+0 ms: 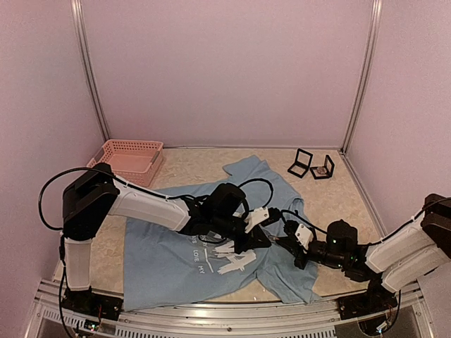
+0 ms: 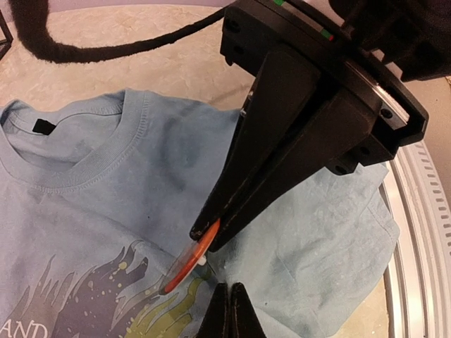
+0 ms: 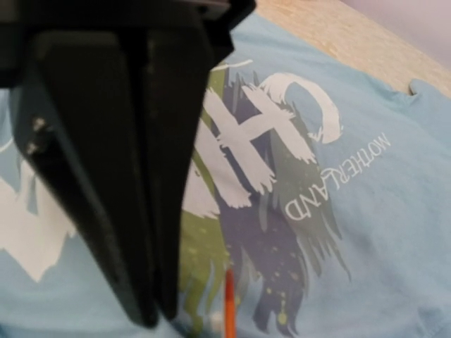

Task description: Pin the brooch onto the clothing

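right gripper (image 2: 206,236) clamped on tilted brooch (image 2: 184,271) over clothing (image 2: 106,169), left gripper (image 2: 227,304) closed just beside

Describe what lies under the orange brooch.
Under the brooch lies the clothing, at its green and dark print. The jaws of the right gripper cover the brooch's upper edge, and the cloth beneath it is hidden.

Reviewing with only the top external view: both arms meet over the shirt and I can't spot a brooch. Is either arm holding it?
Observer: Yes. In the left wrist view the right gripper is shut on an orange disc, the brooch.
Operator: And the left one?
Observer: The left gripper is shut on a fold of the T-shirt, its fingers' tips close by the brooch.
Operator: Over which part?
Observer: Over the T-shirt's green and dark print.
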`<state>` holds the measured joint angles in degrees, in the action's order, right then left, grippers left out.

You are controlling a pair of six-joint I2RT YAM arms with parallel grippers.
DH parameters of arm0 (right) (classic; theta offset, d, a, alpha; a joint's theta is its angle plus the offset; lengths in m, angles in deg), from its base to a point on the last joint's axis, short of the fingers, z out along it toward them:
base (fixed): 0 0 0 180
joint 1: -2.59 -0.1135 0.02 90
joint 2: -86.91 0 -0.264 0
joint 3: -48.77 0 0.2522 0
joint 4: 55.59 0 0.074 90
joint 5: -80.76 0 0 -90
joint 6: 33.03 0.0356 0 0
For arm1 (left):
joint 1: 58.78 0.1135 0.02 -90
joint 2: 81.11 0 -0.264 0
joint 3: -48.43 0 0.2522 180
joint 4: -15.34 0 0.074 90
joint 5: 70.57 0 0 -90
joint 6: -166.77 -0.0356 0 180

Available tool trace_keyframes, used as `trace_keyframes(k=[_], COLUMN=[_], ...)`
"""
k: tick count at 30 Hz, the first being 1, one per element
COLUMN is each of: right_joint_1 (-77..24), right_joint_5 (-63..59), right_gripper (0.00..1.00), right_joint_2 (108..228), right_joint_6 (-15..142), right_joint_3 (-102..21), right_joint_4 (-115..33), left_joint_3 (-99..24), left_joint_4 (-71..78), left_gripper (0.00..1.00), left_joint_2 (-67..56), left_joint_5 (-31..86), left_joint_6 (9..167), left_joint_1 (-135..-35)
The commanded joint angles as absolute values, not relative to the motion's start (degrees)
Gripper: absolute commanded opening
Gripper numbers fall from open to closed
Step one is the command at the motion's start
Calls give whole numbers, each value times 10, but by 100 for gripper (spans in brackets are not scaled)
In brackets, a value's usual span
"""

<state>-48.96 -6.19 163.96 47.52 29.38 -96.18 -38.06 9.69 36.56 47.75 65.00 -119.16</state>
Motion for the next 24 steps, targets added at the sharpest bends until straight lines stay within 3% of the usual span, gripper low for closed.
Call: trace_keyframes(k=[1, 24], right_joint_1=[-506, -517], right_joint_5=[-86, -46], right_gripper=[0, 0], right_joint_2=[1636, 1578], right_joint_6=[459, 452], right_joint_3=[295, 304], right_joint_4=[-964, -901], left_joint_3=[-377, -376], left_joint_4=[109, 109], left_gripper=[0, 0], left_joint_2=[341, 339], left_joint_5=[488, 484], left_joint_6=[653, 652], left_joint_1=[-1187, -1185])
